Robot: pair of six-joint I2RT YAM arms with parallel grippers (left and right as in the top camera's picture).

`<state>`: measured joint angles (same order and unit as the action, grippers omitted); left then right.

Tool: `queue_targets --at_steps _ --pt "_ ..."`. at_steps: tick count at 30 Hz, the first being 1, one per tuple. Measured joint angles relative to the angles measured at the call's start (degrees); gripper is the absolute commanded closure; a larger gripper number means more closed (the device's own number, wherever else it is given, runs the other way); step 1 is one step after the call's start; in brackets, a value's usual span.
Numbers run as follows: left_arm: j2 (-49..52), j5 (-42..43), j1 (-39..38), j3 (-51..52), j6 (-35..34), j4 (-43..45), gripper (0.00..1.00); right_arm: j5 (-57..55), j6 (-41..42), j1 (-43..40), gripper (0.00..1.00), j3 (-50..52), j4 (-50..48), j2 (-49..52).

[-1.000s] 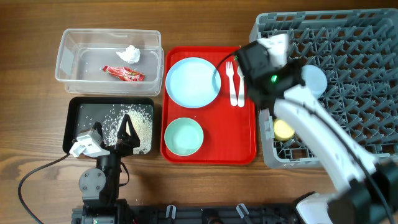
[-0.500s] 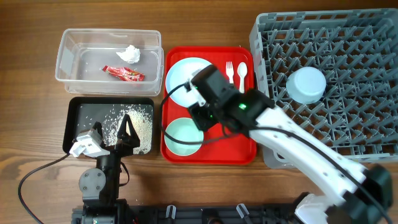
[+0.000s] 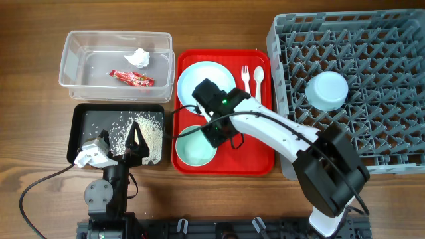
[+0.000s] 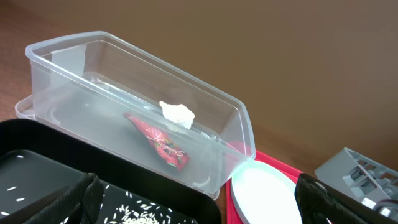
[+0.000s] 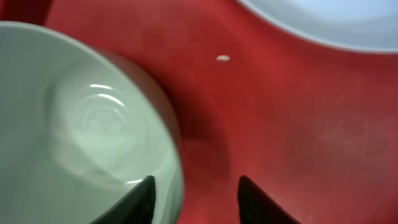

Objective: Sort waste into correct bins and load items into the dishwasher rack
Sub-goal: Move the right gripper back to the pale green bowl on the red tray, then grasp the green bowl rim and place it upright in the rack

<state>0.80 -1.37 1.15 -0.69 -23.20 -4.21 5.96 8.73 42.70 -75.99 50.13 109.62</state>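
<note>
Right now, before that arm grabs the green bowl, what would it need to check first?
1. Right gripper open: ok.
2. Its fingers straddle the pale green bowl rim, one over the inside, one over the red tray: ok.
3. Bowl free of scraps: ok, none visible.
4. Fingers low enough to grip: cannot tell.
5. Free pegs in the dishwasher rack beside the light blue bowl: ok.
6. Left gripper out of the way, open over the black tray: ok.
</note>
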Motion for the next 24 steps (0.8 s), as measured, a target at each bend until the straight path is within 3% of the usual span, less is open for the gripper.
queue_targets --at_steps 5,9,17,24 --pt "0.0 0.0 0.0 0.0 0.0 0.0 0.0 0.0 0.9 -1.9 0.69 0.15 -1.42 0.0" --pt "0.0 0.02 0.0 0.0 0.0 -0.02 0.0 0.0 1.03 -1.95 0.96 2.25 -3.02 0.0" --pt "0.0 0.0 0.0 0.0 0.0 0.0 0.0 -4.02 1.66 -1.86 0.96 3.13 -0.24 -2.69" --pt "0.0 0.02 0.0 0.0 0.0 -0.02 0.0 -26.51 6.56 -2.32 0.96 2.29 2.38 -21.49"
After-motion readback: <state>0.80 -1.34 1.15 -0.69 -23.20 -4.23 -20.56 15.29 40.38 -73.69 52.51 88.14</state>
